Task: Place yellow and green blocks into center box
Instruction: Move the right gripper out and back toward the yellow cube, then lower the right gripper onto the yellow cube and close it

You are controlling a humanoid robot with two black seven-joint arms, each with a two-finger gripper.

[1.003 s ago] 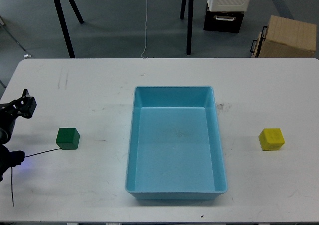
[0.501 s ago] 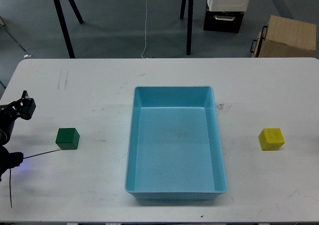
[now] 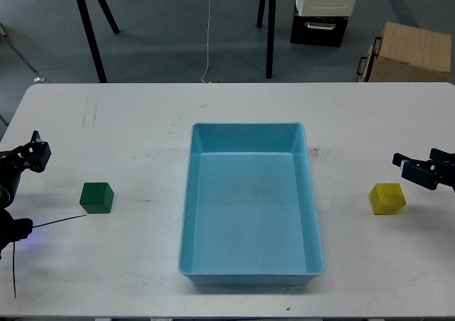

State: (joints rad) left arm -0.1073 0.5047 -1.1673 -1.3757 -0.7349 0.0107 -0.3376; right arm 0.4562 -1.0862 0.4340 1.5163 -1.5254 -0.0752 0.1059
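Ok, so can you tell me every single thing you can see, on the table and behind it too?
Table: one, white, fills most of the view.
Box: one, light blue, open top, nothing in it, middle of the table.
Green block: one, on the table left of the box.
Yellow block: one, on the table right of the box.
Wooden cabinet: one, brown, on the floor behind the table, far right.
White and black case: one, on the floor behind the table.
Stand legs: several, black, on the floor behind.
Left gripper: one, black, left edge, left of the green block.
Right gripper: one, black, right edge, just above the yellow block, fingers apart.
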